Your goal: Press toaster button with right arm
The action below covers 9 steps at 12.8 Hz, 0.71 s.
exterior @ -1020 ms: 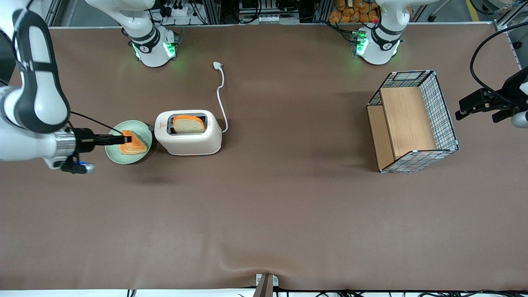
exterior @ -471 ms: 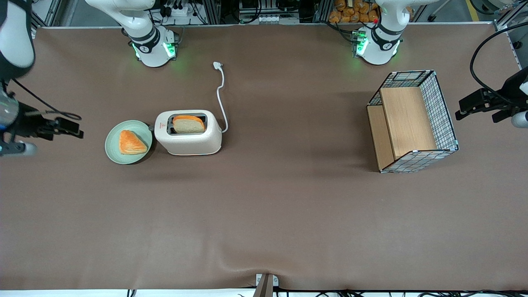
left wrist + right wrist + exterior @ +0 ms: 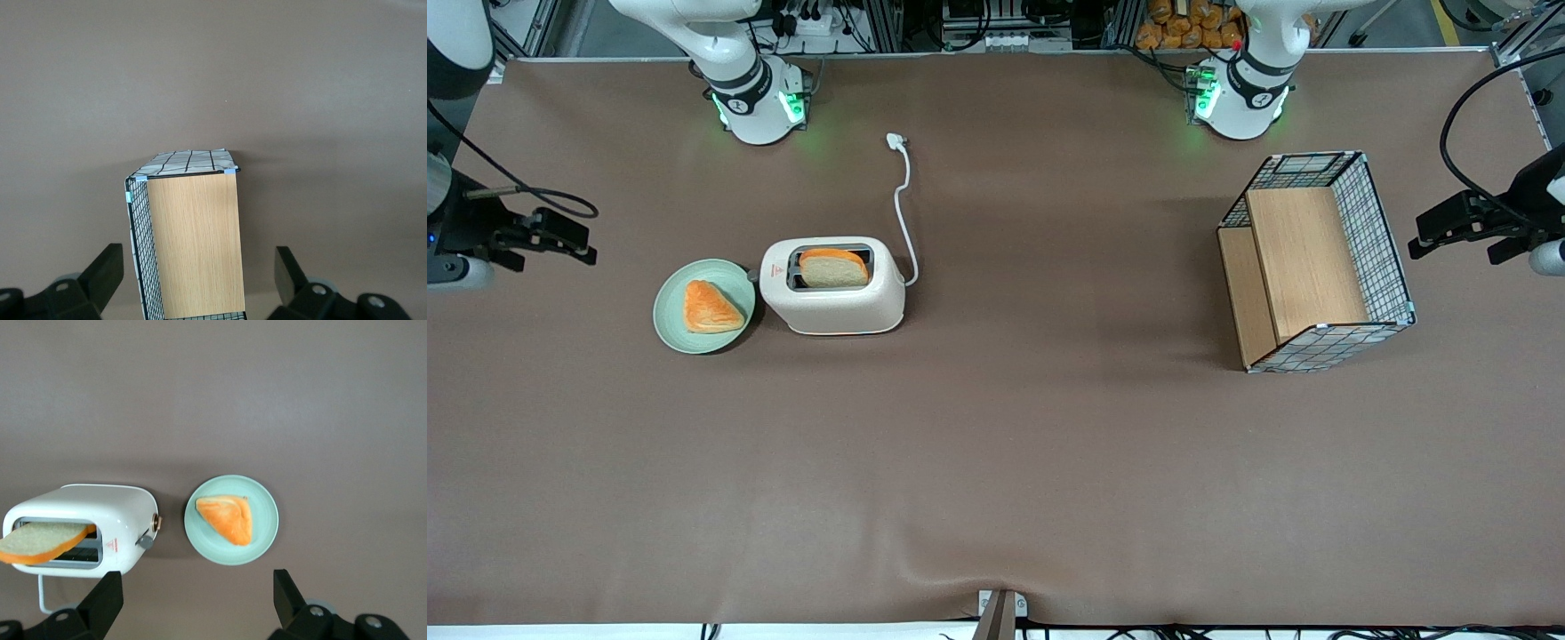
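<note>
Toaster (image 3: 832, 285) glossy cream rounded box, small grey button (image 3: 145, 541) tab, tool (image 3: 193, 603) fingers apart, held well clear.

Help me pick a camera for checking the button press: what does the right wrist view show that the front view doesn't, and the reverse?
The right wrist view shows more clearly the toaster button, a grey tab on the toaster's narrow end face that looks toward the green plate, with a small round knob above it.

Of the two, only the front view shows the basket, the plug lying unplugged, and where the open gripper hangs: toward the working arm's end of the table, apart from the toaster.

Both show the toaster, its bread slice, the plate and the pastry.
</note>
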Motion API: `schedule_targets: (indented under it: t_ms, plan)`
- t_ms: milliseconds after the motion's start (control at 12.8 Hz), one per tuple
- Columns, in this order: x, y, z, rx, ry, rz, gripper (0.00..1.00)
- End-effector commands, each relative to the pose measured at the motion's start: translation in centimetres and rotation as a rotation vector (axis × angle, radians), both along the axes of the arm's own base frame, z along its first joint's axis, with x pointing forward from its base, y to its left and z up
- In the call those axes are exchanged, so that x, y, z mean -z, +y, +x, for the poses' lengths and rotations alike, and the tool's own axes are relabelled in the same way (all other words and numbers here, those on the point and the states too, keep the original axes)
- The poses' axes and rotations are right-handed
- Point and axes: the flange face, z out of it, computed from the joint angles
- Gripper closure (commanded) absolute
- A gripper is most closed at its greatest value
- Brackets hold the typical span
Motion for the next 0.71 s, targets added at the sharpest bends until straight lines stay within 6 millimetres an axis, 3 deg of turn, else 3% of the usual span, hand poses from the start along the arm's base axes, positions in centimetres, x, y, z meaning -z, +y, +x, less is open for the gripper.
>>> schedule_targets:
  t_ms: [0, 627]
  plan:
    - [-3.3, 0.2, -1.8, 0.027, 0.002, -0.026, 0.00]
    - [-5.6, -0.7, -2.5, 0.153, 0.017, -0.034, 0.00]
